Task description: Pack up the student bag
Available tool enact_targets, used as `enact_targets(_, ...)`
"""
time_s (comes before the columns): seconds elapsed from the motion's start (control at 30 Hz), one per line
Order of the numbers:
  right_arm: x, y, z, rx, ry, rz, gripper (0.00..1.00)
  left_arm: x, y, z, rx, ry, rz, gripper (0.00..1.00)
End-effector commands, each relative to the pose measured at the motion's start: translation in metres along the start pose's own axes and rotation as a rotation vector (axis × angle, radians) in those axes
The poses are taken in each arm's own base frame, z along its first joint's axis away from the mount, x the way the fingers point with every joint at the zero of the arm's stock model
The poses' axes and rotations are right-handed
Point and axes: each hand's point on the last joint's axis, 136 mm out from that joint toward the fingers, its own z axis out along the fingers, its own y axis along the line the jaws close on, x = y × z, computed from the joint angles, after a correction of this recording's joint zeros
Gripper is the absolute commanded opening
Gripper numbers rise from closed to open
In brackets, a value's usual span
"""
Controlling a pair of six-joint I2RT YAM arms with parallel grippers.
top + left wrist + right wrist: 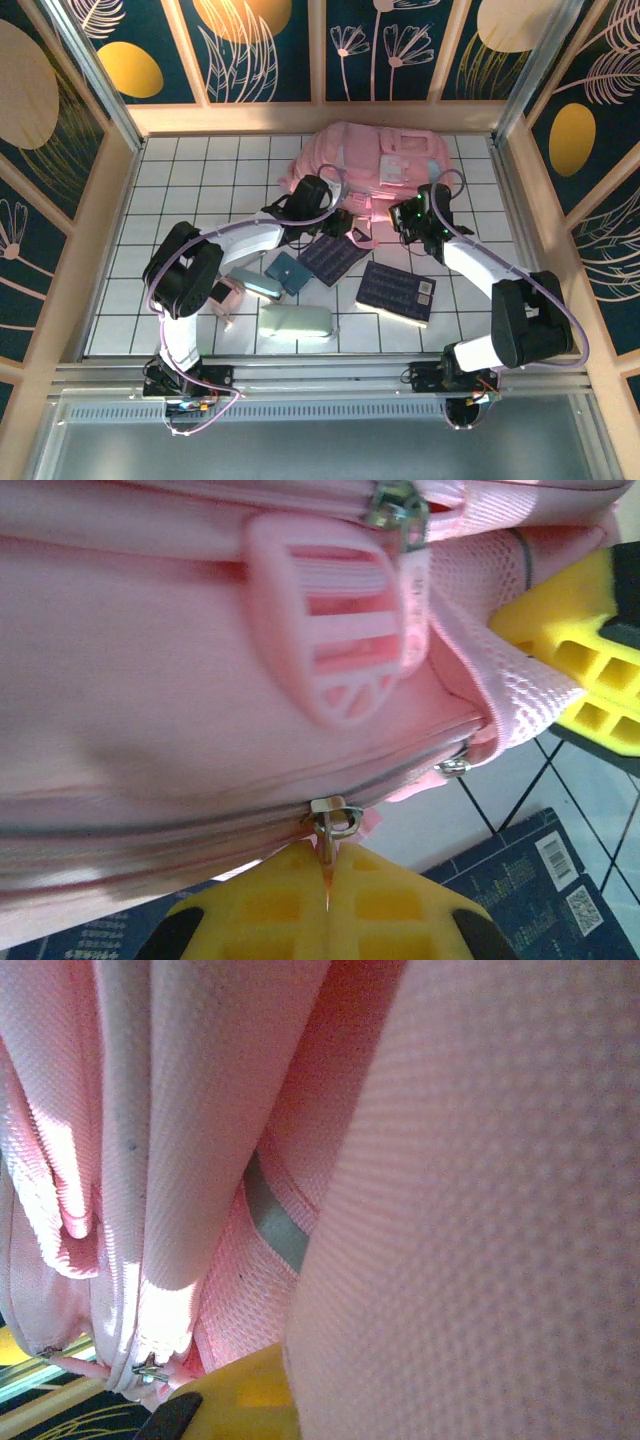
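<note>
The student bag (370,160), big and pink, lies at the back middle of the tiled table. My left gripper (343,212) is at its near edge. In the left wrist view its yellow fingers (270,910) are shut on the metal zipper pull (335,825) of a closed zip along the student bag (150,630). My right gripper (402,216) is pressed against the bag's near right side. One yellow finger (240,1395) shows there, with pink bag fabric (480,1210) folded over the jaws and pinched in them.
In front of the bag lie two dark blue books (335,258) (397,292), a teal wallet (288,272), a pale blue case (255,284), a pale green case (295,322) and a small pink item (228,298). Wooden walls (120,190) fence the table.
</note>
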Motion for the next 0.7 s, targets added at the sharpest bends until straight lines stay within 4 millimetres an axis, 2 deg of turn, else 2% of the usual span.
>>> enact_targets(0.0, -0.025, 0.020, -0.016, -0.041, -0.091, -0.039, 0.00, -0.013, 0.017, -0.017, -0.071, -0.042, 0.001, 0.00)
enact_targets(0.2, -0.042, 0.016, -0.023, -0.007, -0.102, -0.084, 0.00, -0.013, 0.041, -0.034, -0.097, -0.062, -0.045, 0.00)
enact_targets(0.47, -0.084, 0.012, -0.039, 0.013, -0.157, -0.088, 0.00, -0.007, 0.070, -0.047, -0.141, -0.058, -0.078, 0.00)
enact_targets(0.67, -0.111, 0.006, -0.047, 0.081, -0.227, -0.091, 0.00, -0.017, 0.085, -0.054, -0.175, -0.073, -0.088, 0.00)
